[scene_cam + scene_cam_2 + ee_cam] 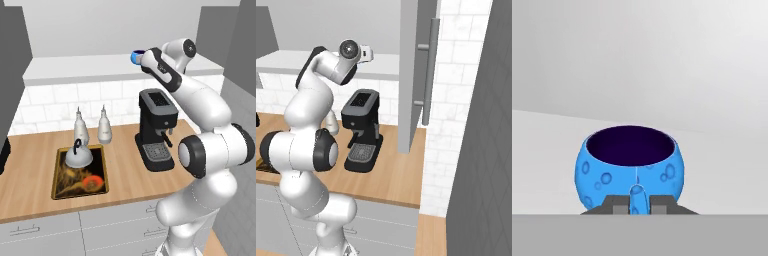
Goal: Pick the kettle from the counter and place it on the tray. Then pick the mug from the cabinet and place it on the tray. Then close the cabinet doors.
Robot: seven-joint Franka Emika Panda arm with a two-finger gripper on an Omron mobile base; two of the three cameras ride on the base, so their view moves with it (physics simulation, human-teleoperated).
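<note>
- Left base view: the white arm is seen rising from the lower right, bent at a dark elbow joint and stretched up and left toward the cabinet shelf (90,70) in the upper middle of the frame.
- The gripper (140,56) is held level at the shelf edge, right against the blue mug (135,56); most of the mug is covered by the hand, so only a small blue patch can be made out.
- The kettle (79,156) is seen standing in the upper end of the tray (103,172), left of centre on the counter (125,175); an orange-red blotch shows on the bare lower part of the tray.
- Two tall bottles (104,126) are placed just behind the tray, and a black coffee machine (156,129) stands to its right.
- Right base view: the arm is shown folding up from the lower left, its wrist at the upper left by the shelf; the fingertips are hidden behind the wrist.
- An open cabinet door (415,75) with a long bar handle is cut off by the top of the frame.
- Hand view: the mug (630,170) sits low in the centre on the pale shelf, its dark purple inside empty.
- The two dark fingertips (615,205) are pressed together on the mug's handle at the bottom of the frame.
</note>
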